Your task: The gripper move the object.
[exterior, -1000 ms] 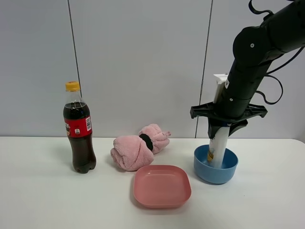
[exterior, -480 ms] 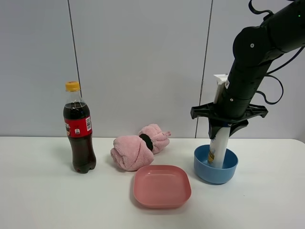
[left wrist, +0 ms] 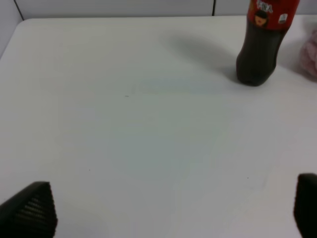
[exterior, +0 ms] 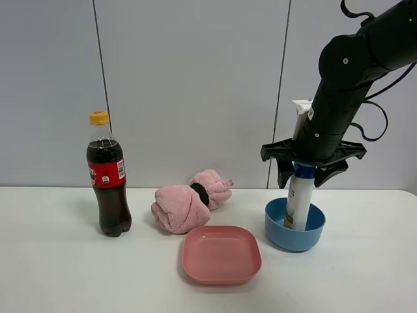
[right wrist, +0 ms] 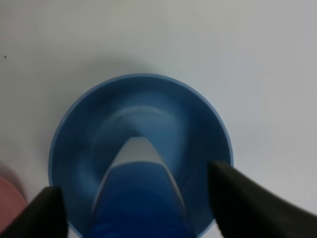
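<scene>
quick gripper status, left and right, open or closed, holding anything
Left gripper: open, holding nothing.
Right gripper: open, fingers on either side of the white bottle, not gripping it.

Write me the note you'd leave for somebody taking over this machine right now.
Right gripper: open, jaws apart either side of the blue cap of the white bottle, not gripping.
Left gripper: open, holding nothing, over bare table near the cola bottle.
The white bottle stands in the blue bowl.
Done: bottle appears set in the bowl.
Left: probably raise the right arm straight up, clear of the cap, without tipping the bottle.
</scene>
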### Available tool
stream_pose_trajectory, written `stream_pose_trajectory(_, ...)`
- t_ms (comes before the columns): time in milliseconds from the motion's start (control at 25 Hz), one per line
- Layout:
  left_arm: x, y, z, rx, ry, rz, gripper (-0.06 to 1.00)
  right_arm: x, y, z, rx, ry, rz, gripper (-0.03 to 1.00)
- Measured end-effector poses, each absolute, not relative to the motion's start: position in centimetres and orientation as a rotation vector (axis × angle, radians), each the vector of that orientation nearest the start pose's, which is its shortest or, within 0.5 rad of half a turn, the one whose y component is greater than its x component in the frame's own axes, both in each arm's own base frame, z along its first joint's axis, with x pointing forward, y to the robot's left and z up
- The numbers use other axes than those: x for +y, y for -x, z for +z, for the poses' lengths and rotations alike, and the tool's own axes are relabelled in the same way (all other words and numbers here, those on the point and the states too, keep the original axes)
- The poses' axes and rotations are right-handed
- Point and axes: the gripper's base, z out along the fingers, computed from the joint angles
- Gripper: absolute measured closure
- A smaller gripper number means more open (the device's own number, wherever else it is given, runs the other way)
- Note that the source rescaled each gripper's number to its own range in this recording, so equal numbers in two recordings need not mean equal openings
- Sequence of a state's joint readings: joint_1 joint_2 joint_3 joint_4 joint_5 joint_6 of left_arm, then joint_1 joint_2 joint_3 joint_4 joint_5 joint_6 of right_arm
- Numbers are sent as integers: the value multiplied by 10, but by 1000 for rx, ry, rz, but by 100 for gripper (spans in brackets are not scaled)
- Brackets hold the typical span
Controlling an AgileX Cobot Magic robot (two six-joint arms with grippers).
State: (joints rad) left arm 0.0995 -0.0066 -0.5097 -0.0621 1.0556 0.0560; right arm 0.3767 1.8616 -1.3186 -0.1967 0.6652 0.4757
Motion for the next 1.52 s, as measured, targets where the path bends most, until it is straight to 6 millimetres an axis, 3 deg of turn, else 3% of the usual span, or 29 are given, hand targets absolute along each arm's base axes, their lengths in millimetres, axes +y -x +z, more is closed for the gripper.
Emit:
stream_pose_trajectory(120, -6, 6, 280, 2021, 41, 25, -6, 134, -369, 211, 2669, 38, 61, 41)
stream_pose_trajectory(440, -6, 6, 280, 2021, 41, 25, -6, 137, -366, 219, 2665, 69, 113, 36)
stream_pose_trajectory(600, -6, 6, 280, 2021, 41, 25, -6, 136, -357, 246, 2595, 182, 140, 30)
stream_pose_trajectory(760, -6, 6, 280, 2021, 41, 25, -6, 130, -340, 291, 2481, 246, 172, 29)
stream_pose_trajectory(920, -6, 6, 280, 2021, 41, 23, -6, 119, -311, 336, 2401, 262, 195, 29)
stream_pose_trajectory(1160, -6, 6, 280, 2021, 41, 23, -6, 91, -252, 398, 2288, 270, 149, 28)
stream_pose_trajectory(1320, -6, 6, 280, 2021, 41, 23, -6, 70, -209, 422, 2284, 259, 93, 18)
stream_pose_trajectory(1520, -6, 6, 280, 2021, 41, 24, -6, 46, -157, 439, 2291, 232, 49, 16)
